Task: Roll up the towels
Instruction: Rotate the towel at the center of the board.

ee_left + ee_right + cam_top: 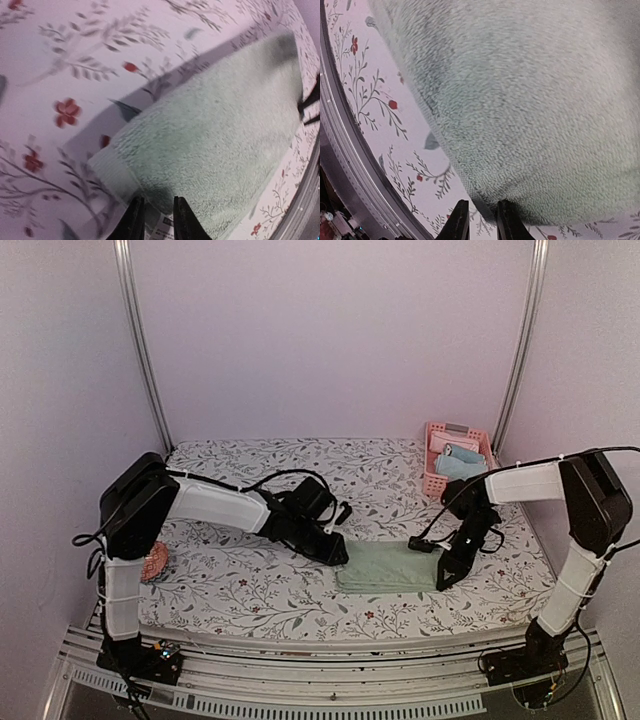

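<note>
Left end effector [340,555] and right end effector [443,580], nearly closed, grip unclear, flank green towel [385,568]; pink basket [431,475] behind.

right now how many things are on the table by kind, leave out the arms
towels: at least 3, green towel, blue towel and pink towel
baskets: 1, pink basket, holding the blue and pink towels
reddish round thing: 1, partly hidden behind the left arm
total: at least 5
</note>
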`<state>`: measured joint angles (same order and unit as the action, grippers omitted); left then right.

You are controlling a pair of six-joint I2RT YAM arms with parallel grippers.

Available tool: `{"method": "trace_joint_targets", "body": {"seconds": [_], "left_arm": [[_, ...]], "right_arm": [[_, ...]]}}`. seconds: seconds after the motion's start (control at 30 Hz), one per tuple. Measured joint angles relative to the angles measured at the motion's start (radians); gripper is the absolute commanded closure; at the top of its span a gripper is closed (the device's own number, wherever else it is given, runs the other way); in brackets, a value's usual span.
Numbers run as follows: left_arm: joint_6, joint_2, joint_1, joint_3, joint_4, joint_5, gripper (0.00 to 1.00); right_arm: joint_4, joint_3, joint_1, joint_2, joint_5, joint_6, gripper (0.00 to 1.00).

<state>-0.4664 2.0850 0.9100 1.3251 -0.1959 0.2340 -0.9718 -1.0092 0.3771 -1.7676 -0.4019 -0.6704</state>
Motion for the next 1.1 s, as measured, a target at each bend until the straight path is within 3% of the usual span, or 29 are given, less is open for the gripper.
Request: {"method": "trace_joint_targets", "body": {"seconds": [0.13, 0.23, 0.4, 0.53, 0.67, 0.9, 1.1], "left_arm": [[0.079, 0.061, -0.122, 0.135, -0.097, -0.086, 0.76], [0.13, 0.089, -0.196, 0.251, -0.174, -0.15, 0.75], [0.161, -0.013, -0.211, 0.261, -0.204, -0.183, 0.73], [0.138, -0.205, -0.178, 0.084, -0.147, -0.121, 0.75], [0.111, -0.293, -0.142, -0.032, -0.076, -0.044, 0.82], [0.101, -0.246, -0.03, -0.091, -0.033, 0.091, 0.98], [0.103, -0.133, 0.043, -0.081, -0.04, 0.16, 1.0]], "right_arm": [[-0.05, -0.143, 0.148, -0.098, -0.04, 0.021, 0.76], [-0.101, -0.354, 0.232, -0.188, -0.151, 0.029, 0.72], [-0.1, -0.542, 0.232, -0.166, -0.246, 0.033, 0.71], [-0.098, -0.527, 0.129, -0.142, -0.238, 0.053, 0.74], [-0.073, -0.446, 0.021, -0.142, -0.174, 0.072, 0.74], [-0.035, -0.341, -0.057, -0.142, -0.082, 0.079, 0.75], [0.009, -0.284, -0.073, -0.15, -0.021, 0.074, 0.79]]}}
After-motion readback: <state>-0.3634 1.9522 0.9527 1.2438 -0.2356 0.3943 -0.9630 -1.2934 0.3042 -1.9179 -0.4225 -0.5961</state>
